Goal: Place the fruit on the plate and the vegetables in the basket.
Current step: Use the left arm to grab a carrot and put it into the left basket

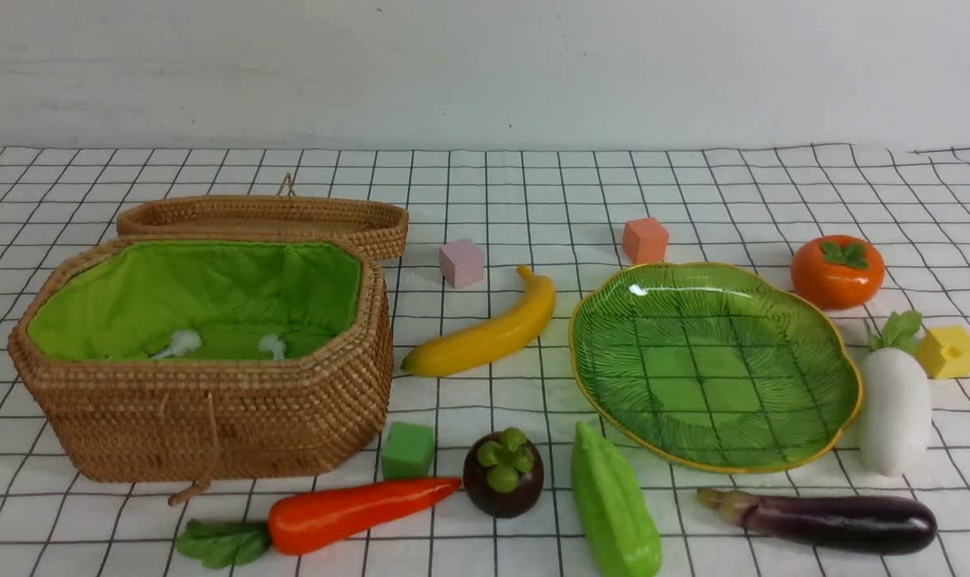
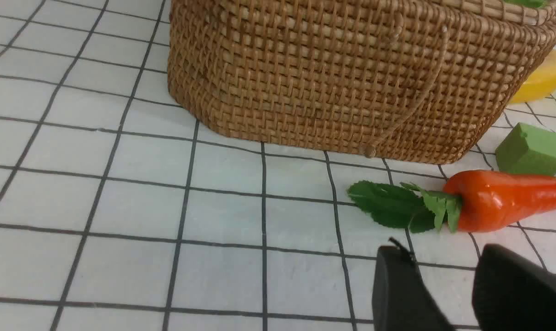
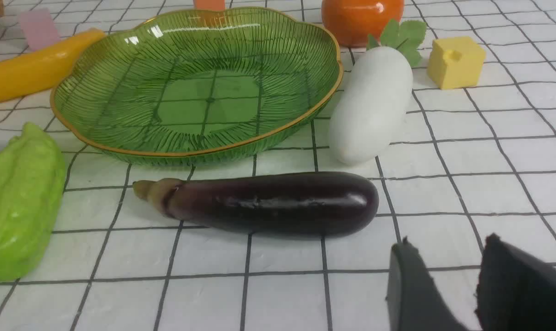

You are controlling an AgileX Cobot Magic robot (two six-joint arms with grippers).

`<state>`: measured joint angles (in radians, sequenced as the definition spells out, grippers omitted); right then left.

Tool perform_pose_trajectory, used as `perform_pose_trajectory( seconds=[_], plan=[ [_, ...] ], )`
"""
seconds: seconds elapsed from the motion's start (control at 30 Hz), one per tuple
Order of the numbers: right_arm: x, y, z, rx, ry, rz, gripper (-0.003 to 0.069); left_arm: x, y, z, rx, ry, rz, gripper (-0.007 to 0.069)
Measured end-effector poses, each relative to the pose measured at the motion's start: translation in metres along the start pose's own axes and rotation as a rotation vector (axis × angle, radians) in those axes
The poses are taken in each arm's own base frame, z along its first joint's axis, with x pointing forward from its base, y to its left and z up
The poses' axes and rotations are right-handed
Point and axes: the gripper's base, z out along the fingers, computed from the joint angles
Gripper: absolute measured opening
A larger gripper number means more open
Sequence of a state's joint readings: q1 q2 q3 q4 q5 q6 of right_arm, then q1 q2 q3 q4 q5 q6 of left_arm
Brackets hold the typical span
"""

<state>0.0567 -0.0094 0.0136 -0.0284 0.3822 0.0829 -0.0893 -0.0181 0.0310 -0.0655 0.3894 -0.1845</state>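
Left fingers [image 2: 397, 294] and right fingers [image 3: 411, 289] stand apart, empty. Nothing sorted yet: carrot [image 2: 503, 200] lies beside basket [image 2: 351, 78], eggplant [image 3: 278, 202] beside plate [image 3: 195, 155]. Grasp each across mid-body; lift clear of rims.

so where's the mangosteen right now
In the front view the round dark-purple mangosteen sits on the robot's near side, about centre, between the tip of the orange carrot and the light-green ridged gourd.
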Motion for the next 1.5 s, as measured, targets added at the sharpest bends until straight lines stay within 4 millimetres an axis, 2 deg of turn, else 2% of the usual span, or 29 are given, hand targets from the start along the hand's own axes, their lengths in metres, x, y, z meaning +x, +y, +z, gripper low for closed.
perform_pose_trajectory(
  seconds=[0.8, 1.03, 1.17, 1.2, 1.27, 1.33, 1.37, 1.4, 1.43, 1.47, 1.5],
  plan=[
    [0.000, 0.000, 0.000, 0.000, 0.000, 0.000, 0.0242, -0.001, -0.001, 0.000, 0.007, -0.014, -0.016, 0.0239],
    [0.000, 0.000, 0.000, 0.000, 0.000, 0.000, 0.0242, -0.019, -0.010, -0.003, 0.171, -0.173, -0.596, 0.0239],
    [0.000, 0.000, 0.000, 0.000, 0.000, 0.000, 0.0242, -0.030, -0.008, -0.005, 0.218, -0.279, -0.782, 0.0230],
    [0.000, 0.000, 0.000, 0.000, 0.000, 0.000, 0.0242, -0.030, -0.008, -0.006, 0.220, -0.282, -0.784, 0.0225],
    [0.000, 0.000, 0.000, 0.000, 0.000, 0.000, 0.0243, -0.042, -0.016, -0.013, 0.253, -0.250, -0.753, 0.0169],
    [0.000, 0.000, 0.000, 0.000, 0.000, 0.000, 0.0243, -0.056, -0.025, -0.022, 0.270, -0.197, -0.649, 0.0106],
    [0.000, 0.000, 0.000, 0.000, 0.000, 0.000, 0.0243, -0.057, -0.027, -0.022, 0.266, -0.171, -0.624, 0.0098],
    [0.000, 0.000, 0.000, 0.000, 0.000, 0.000, 0.0243, -0.074, -0.036, -0.028, 0.260, -0.108, -0.476, 0.0029],
    [0.000, 0.000, 0.000, 0.000, 0.000, 0.000, 0.0243, -0.074, -0.037, -0.027, 0.253, -0.075, -0.445, 0.0022],
    [0.000, 0.000, 0.000, 0.000, 0.000, 0.000, 0.0243, -0.088, -0.043, -0.027, 0.235, 0.011, -0.306, -0.0013],
    [0.000, 0.000, 0.000, 0.000, 0.000, 0.000, 0.0243, -0.096, -0.047, -0.025, 0.227, 0.080, -0.232, -0.0013]
  ],
)
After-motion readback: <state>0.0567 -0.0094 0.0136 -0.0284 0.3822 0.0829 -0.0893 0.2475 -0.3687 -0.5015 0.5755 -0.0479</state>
